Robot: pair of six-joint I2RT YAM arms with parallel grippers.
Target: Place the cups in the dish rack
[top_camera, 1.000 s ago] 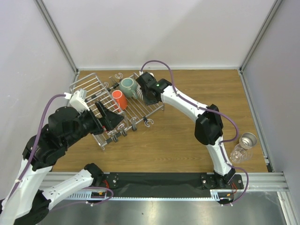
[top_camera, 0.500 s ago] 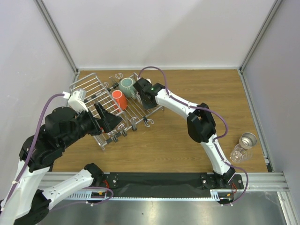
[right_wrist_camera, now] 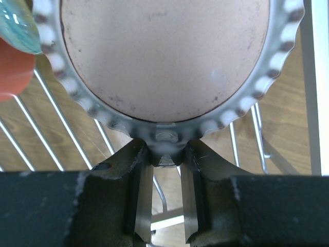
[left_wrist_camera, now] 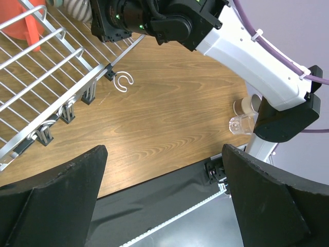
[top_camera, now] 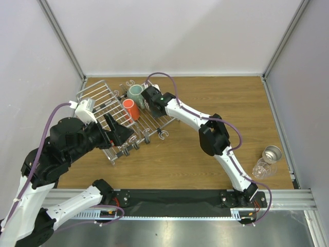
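The dish rack (top_camera: 105,105) stands at the back left. A red mug (top_camera: 130,109) and a pale teal mug (top_camera: 135,93) lie on it. My right gripper (top_camera: 147,101) is over the rack beside them, shut on the white ribbed mug (right_wrist_camera: 164,56) by a lug at its edge. The mug's brownish base fills the right wrist view, with rack rods (right_wrist_camera: 56,116) below it. My left gripper (top_camera: 121,132) is open and empty above the rack's front edge. A clear glass (top_camera: 260,169) and a metal cup (top_camera: 272,153) stand at the front right.
Small white C-shaped hooks lie on the table, one (left_wrist_camera: 123,81) by the rack's front corner and others (top_camera: 128,83) behind the rack. The right arm (left_wrist_camera: 247,46) stretches across the table's middle. The table's front edge carries a black strip (top_camera: 175,195).
My right gripper has lowered the white ribbed mug a little leftward over the rack, beside the teal mug. The left arm has hardly moved.
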